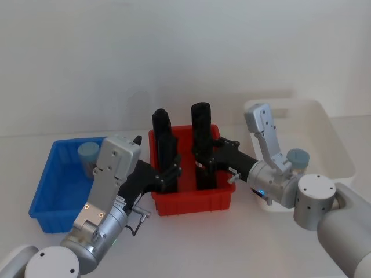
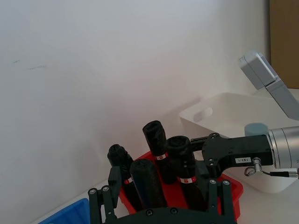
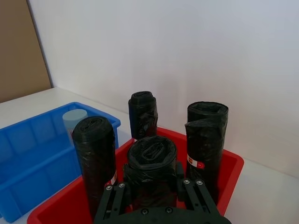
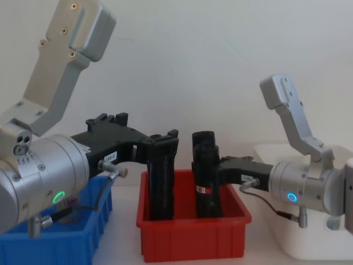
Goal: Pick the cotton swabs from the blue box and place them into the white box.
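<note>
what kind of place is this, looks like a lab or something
Probably a robot test bench or lab: a plain white table against a bare white wall, three plastic sorting bins, the blue box, a red bin and the white box, and two robot arms.

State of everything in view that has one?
blue box: open, one tub inside
cotton swabs in blue box: upright, lidded
white box: open, one tub inside
cotton swabs in white box: lidded, partly behind right arm
red bin: holds four rolls
black rolls: standing
left gripper: open, astride rolls
right gripper: at a roll in the red bin
</note>
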Robot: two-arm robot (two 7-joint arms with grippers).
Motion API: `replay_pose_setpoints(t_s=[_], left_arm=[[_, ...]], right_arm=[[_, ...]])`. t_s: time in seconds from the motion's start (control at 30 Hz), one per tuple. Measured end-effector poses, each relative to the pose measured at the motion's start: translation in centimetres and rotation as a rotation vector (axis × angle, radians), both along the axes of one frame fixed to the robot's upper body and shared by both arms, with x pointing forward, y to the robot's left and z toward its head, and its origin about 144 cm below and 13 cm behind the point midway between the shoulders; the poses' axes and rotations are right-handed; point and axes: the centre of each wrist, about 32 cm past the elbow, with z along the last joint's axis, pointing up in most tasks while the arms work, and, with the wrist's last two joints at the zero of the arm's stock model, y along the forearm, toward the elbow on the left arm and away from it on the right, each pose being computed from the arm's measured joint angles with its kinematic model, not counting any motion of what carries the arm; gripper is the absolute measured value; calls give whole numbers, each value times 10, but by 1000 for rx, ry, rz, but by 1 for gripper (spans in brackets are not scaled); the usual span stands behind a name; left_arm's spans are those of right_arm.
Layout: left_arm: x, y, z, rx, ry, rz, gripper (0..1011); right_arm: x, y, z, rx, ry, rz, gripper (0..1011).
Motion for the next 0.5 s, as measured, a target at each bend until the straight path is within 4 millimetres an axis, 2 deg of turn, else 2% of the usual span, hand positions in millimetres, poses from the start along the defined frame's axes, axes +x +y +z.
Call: replay_pose_setpoints(t_s=[0.3, 0.5], left_arm=[[0, 0, 0, 0, 0, 0, 1000], [0, 0, 0, 0, 0, 0, 1000]], right_arm=[[-1, 2, 9, 39, -40, -3, 446], [-8, 1, 24, 79, -97, -7, 422]])
